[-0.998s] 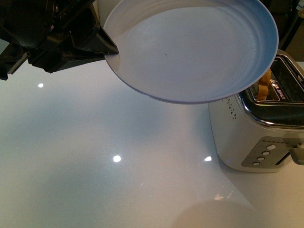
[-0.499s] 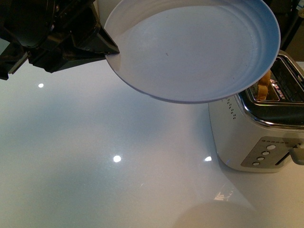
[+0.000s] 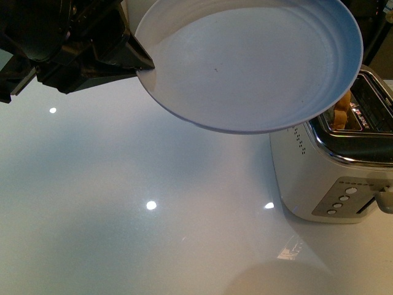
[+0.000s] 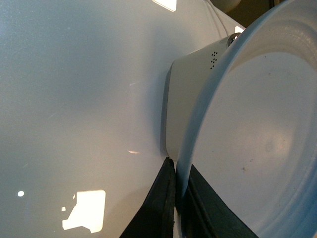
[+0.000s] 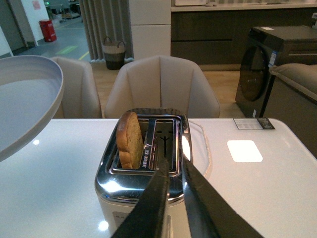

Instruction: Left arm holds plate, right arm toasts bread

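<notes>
My left gripper is shut on the rim of the pale blue-white plate and holds it tilted in the air, above and beside the toaster. In the left wrist view the black fingers pinch the plate's rim. The bread stands in one slot of the chrome toaster, its top above the slot; it also peeks out in the front view. My right gripper is shut and empty, short of the toaster's near end. The plate's edge shows beside it.
The glossy white table carries the toaster at the right. Beige chairs stand behind the table's far edge, with a dark appliance and a basket further back.
The plate has shifted very slightly to the right in the front view. Nothing else has visibly moved.
</notes>
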`<move>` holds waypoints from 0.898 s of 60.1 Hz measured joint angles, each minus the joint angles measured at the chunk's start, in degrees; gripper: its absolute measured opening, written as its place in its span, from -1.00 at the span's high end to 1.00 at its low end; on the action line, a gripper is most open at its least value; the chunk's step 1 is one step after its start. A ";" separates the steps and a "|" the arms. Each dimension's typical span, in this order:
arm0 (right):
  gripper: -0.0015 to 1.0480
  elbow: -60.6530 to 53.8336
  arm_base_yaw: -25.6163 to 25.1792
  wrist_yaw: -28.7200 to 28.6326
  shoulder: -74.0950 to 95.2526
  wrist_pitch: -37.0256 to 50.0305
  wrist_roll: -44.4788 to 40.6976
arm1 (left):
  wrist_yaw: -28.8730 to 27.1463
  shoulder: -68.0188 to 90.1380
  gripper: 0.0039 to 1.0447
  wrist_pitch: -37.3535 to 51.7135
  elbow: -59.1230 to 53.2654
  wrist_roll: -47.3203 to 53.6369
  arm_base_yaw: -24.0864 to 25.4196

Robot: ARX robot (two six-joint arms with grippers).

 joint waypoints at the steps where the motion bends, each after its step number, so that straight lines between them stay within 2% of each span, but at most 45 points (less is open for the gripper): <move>1: 0.64 0.00 0.00 0.00 0.00 0.00 0.00 | 0.00 0.00 0.95 0.00 0.00 0.00 0.00; 15: -0.13 0.00 0.00 0.02 0.00 0.00 0.00 | 0.00 0.00 0.95 0.00 0.00 0.00 0.00; 20: -0.49 0.00 0.00 0.02 0.00 0.00 0.00 | -0.02 0.00 0.95 0.00 0.00 0.00 0.00; 27: -0.84 0.00 0.00 0.02 0.00 0.00 0.02 | 0.00 0.00 0.95 0.00 0.00 0.00 0.00; 33: -0.82 0.00 0.00 0.02 0.00 0.00 0.00 | 0.00 0.00 0.95 0.00 0.00 0.00 0.00; 37: -0.83 0.00 0.00 0.02 0.00 0.00 0.02 | -5.42 0.00 0.95 -3.17 0.96 -1.97 -0.59; 38: -0.83 0.00 0.00 0.00 0.00 0.00 0.00 | -8.31 0.00 0.95 -3.93 1.18 -2.73 -0.74; 41: -0.83 0.00 0.00 0.00 0.00 0.00 0.00 | -10.62 0.02 0.95 -4.68 1.36 -3.69 -0.70; 54: -0.83 0.00 0.00 0.00 -0.04 0.00 0.00 | -9.16 0.02 0.95 -5.09 1.90 -3.98 3.65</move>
